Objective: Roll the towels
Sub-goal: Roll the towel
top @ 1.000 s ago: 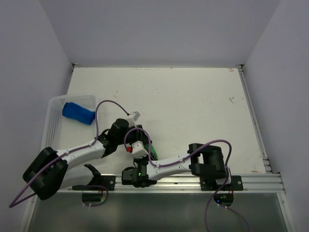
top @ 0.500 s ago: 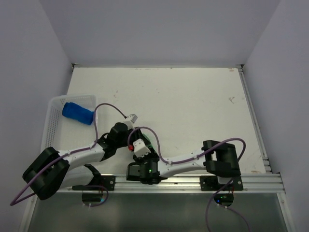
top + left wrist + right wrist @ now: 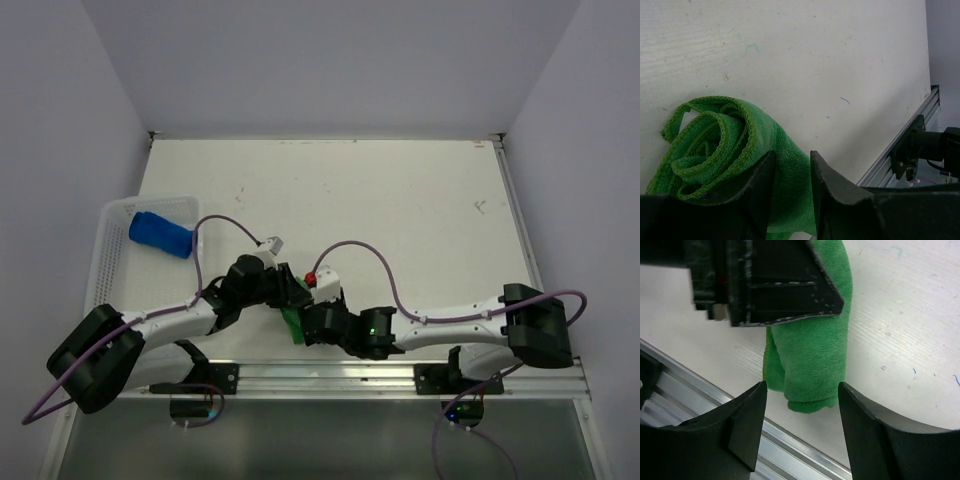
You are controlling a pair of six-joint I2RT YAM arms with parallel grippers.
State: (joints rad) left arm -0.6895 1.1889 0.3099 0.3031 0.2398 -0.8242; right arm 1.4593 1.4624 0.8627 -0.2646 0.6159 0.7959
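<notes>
One green towel [image 3: 715,145], left gripper [image 3: 791,161] tight on it (right gripper [image 3: 802,387] agape).

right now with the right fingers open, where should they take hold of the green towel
Probably the free end of the green towel nearest the rail, from above, right fingers straddling its width. The roll lies flat as a narrow bundle, and the left fingers pinch its far part.

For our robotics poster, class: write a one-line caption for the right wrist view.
Right arm's open jaws frame the rolled green towel lying beside the metal edge rail.
</notes>
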